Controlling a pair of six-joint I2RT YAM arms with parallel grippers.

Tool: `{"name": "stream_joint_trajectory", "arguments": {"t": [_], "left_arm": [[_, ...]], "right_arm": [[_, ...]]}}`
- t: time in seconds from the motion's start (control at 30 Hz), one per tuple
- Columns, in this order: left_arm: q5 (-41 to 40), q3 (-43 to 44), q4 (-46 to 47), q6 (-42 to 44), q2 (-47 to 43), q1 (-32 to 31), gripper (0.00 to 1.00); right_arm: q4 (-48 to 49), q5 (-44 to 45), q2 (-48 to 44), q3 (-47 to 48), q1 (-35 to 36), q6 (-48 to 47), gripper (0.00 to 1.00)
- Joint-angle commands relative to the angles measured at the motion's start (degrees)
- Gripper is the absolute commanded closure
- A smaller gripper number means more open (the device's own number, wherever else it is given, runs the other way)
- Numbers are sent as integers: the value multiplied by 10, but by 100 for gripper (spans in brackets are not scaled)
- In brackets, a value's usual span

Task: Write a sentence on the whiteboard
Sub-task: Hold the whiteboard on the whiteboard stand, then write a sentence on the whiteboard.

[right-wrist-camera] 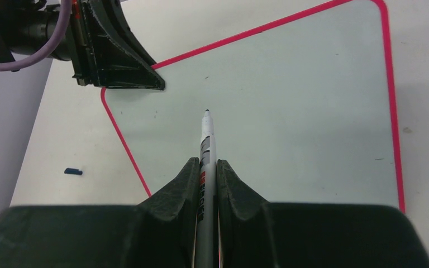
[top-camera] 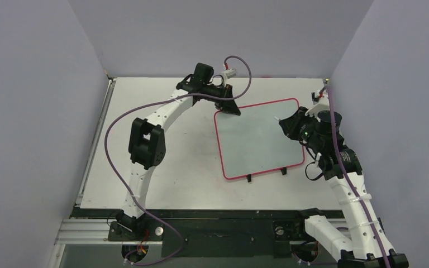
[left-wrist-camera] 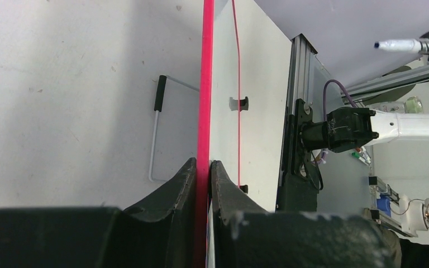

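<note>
Glossy whiteboard [top-camera: 260, 139] — rounded corners (thin pink frame).

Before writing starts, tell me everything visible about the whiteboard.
The whiteboard is a glossy white rectangle with rounded corners, a thin pink-red frame and two black feet on its near edge. It rests skewed on the table, no writing visible. The left gripper pinches its far-left corner; a pen is poised above it.

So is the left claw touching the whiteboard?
Touching. The left wrist view shows the left gripper pinching the pink edge of the whiteboard from both sides, with no gap.
</note>
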Motion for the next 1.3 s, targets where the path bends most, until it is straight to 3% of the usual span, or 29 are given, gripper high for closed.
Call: {"name": "stream_joint_trajectory", "arguments": {"t": [0.0, 0.13, 0.63, 0.9, 1.27], "left_arm": [[-38, -39, 50, 36, -61, -12, 100], [-48, -63, 65, 38, -82, -15, 100], [-58, -133, 70, 67, -139, -20, 100], [-60, -224, 131, 52, -187, -21, 100], [-70, -241, 127, 57, -209, -29, 100]], "right_arm": [[40, -5, -9, -9, 41, 1, 100], [38, 34, -1, -6, 119, -17, 100], [66, 123, 13, -18, 255, -41, 100], [103, 170, 14, -36, 301, -39, 100], [149, 195, 37, -41, 340, -37, 100]]}}
